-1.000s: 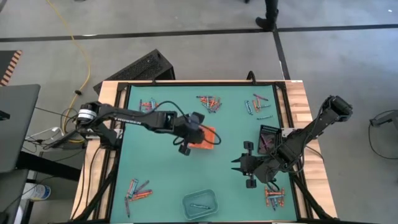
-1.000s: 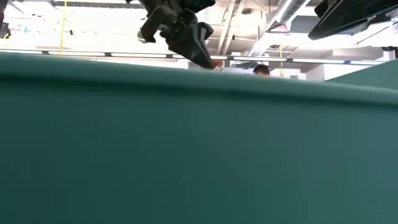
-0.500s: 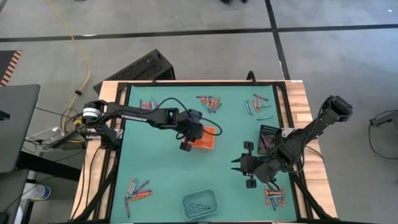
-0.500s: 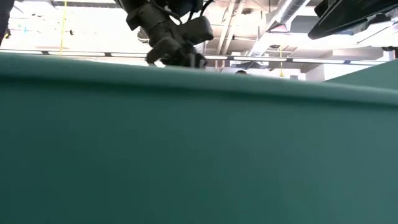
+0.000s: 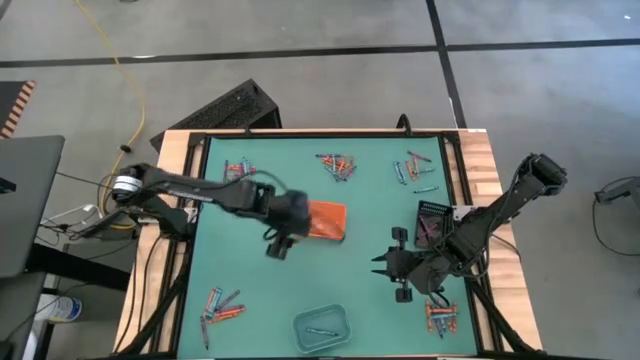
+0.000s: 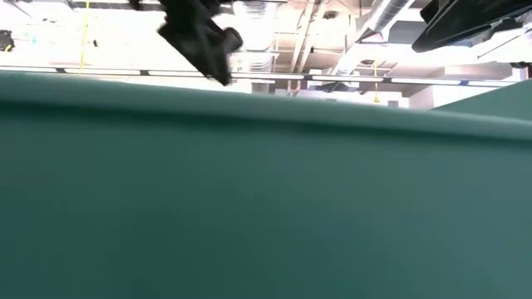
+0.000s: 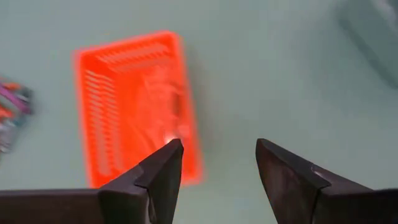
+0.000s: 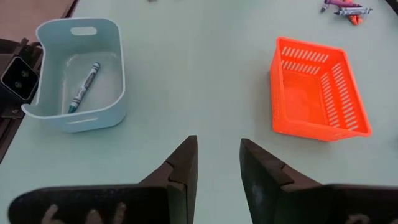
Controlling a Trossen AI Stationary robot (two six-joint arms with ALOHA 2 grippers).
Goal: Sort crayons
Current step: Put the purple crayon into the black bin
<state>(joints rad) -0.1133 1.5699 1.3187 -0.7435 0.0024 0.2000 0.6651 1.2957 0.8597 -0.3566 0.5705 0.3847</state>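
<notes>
The left gripper point(image 5: 278, 243) has drawn back off the orange tray point(image 5: 326, 220) toward the worktop's left edge and now hangs just beside the tray. Its jaws, pressed together a second ago, now stand apart with nothing between them.

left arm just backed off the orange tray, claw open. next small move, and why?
Probably swing the left claw to the crayon pile at the mat's near left corner and drop onto one stick. Its jaws are open and empty beside the orange tray, so the drop looks done, and that pile looks nearest. The right claw waits open over bare mat.
</notes>
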